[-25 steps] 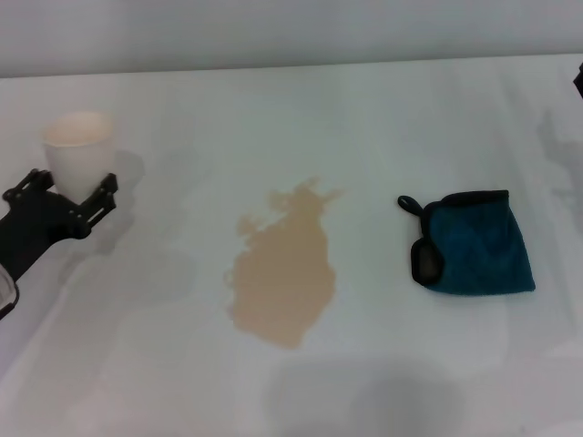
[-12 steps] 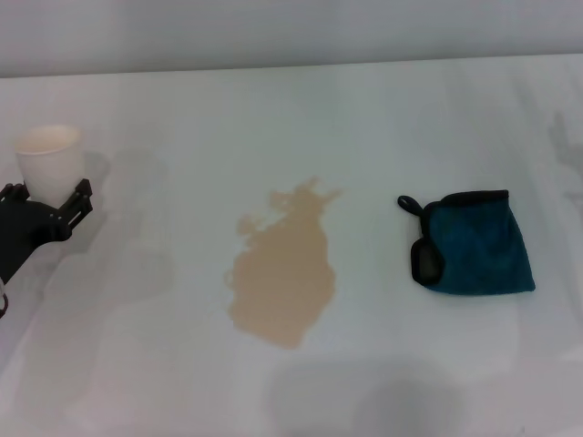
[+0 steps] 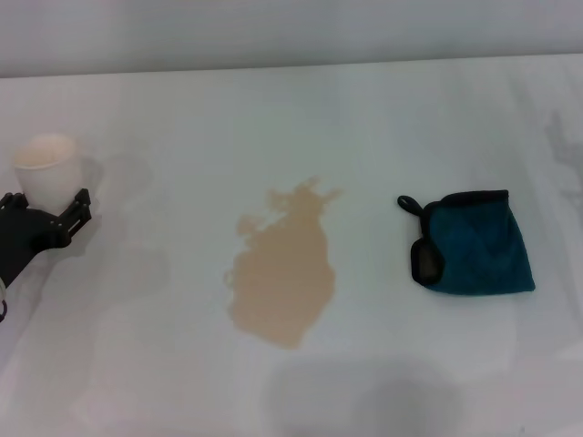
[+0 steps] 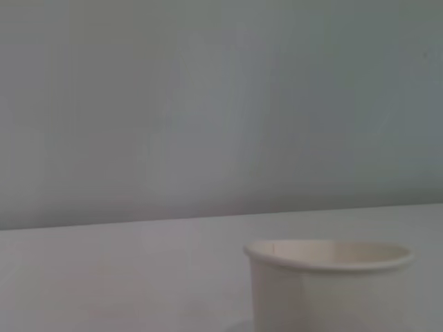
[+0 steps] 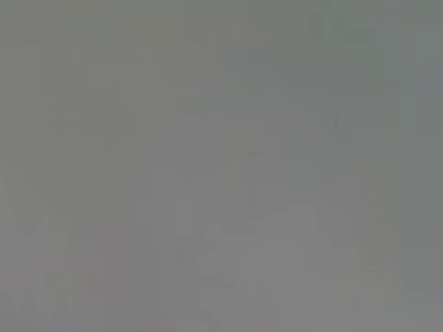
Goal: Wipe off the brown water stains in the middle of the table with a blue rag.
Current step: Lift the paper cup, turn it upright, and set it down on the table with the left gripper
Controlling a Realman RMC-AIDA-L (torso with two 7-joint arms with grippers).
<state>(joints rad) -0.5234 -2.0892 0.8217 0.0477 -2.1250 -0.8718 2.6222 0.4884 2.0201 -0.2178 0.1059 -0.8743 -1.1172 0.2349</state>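
Cup at far left, stain in the middle, rag on the right

Left gripper (image 3: 50,205) sits at the far left edge of the table (image 3: 273,118), its black fingers (image 3: 80,208) closed around the lower part of a white paper cup (image 3: 47,166). The cup stands upright, its beige inside showing from above. In the left wrist view the same cup (image 4: 329,283) fills the lower part of the picture, rim level, with white tabletop (image 4: 118,277) and a plain grey wall behind it.

Stain (image 3: 284,273) lies near the middle of the table, well apart from the cup: one flat tan-brown blotch, wider at the near end, narrowing toward the far end into ragged splashed tips. Nothing touches it.

Rag (image 3: 478,243) lies to the right of the stain, apart from it, with bare white table between them. It is a folded teal-blue cloth with black edging; a small black loop (image 3: 407,203) sticks out at its far left corner, toward the stain. It rests flat on the table and no gripper is near it.

Right gripper is out of sight in the head view, and the right wrist view shows only an even grey blur, so its state cannot be told
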